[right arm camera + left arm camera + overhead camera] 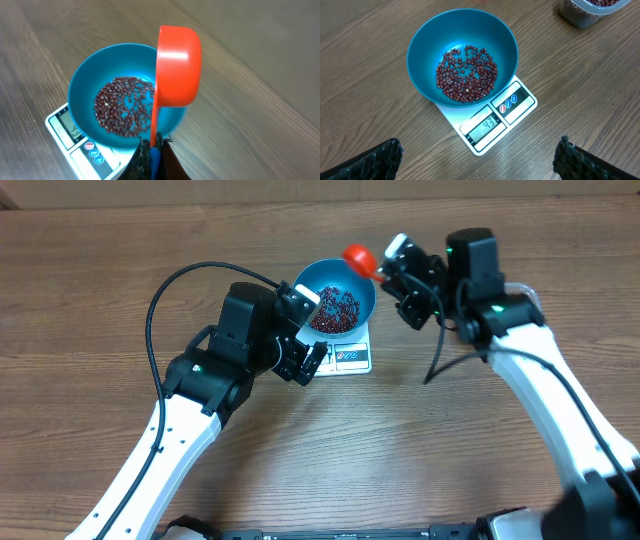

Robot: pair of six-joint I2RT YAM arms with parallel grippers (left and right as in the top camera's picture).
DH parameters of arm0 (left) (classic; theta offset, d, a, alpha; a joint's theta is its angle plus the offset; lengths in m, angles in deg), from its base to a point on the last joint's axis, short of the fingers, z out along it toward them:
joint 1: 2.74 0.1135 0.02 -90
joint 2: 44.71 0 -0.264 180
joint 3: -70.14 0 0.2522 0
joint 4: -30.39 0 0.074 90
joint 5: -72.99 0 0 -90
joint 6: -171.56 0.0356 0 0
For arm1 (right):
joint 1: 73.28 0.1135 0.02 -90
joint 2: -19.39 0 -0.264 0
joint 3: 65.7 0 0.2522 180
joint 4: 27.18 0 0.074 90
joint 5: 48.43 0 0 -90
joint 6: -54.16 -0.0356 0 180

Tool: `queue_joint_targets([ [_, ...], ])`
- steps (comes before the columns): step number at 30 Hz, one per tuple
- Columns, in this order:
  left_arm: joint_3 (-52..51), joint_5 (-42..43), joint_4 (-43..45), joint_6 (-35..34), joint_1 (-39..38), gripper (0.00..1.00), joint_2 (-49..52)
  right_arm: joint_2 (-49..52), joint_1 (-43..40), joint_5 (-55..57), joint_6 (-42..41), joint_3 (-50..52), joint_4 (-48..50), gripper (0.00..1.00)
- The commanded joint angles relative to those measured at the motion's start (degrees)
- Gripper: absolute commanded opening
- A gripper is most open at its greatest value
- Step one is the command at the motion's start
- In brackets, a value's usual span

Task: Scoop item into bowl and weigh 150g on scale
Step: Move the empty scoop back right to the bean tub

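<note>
The blue bowl (352, 283) stands on the white scale (352, 360), and a layer of dark red beans (336, 311) covers its bottom. In the left wrist view the bowl (425, 45), its beans (467, 75) and the scale (517, 107) with a lit display lie ahead of my left gripper (477, 162). That gripper is open wide and holds nothing. My right gripper (154, 146) is shut on the handle of an orange-red scoop (178, 65). The scoop is tipped on its side over the bowl's right rim (80, 75). Its inside is hidden.
A clear tub (582, 12) with more beans sits at the far right of the left wrist view. My left arm (215, 370) lies close against the bowl's left side. Bare wooden tabletop (420, 450) surrounds the scale.
</note>
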Motion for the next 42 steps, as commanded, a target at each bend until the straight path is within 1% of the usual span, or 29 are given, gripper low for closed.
queue_joint_targets([
  [1,0.0,0.8,0.2,1.1,0.1,1.0,-1.2,-5.9,-0.9,9.2,-9.0,-2.3,-2.7,0.05],
  [5,0.0,0.8,0.2,1.1,0.1,1.0,-1.2,-9.7,-3.3,17.7,-14.5,-2.3,-8.9,0.05],
  [8,0.0,0.8,0.2,1.1,0.1,1.0,-1.2,-11.0,-7.0,23.3,-18.6,-2.3,-13.7,0.05],
  [13,0.0,0.8,0.2,1.1,0.1,1.0,-1.2,-9.9,-14.3,23.9,-18.7,-2.3,-19.1,0.04],
  [16,0.0,0.8,0.2,1.1,0.1,1.0,-1.2,-8.3,-18.5,24.0,-18.4,-2.3,-19.9,0.04],
  [19,0.0,0.8,0.2,1.1,0.1,1.0,-1.2,-6.3,-21.1,24.0,-16.1,-2.3,-19.8,0.04],
  [24,0.0,0.8,0.2,1.1,0.1,0.99,-1.2,-3.0,-21.8,24.5,-10.9,-2.3,-19.8,0.04],
  [30,0.0,0.8,0.2,1.1,0.1,1.0,-1.2,0.8,-21.7,28.9,-10.7,-2.3,-21.1,0.04],
  [42,0.0,0.8,0.2,1.1,0.1,1.0,-1.2,2.1,-21.7,28.9,-10.7,-2.2,-21.4,0.04],
])
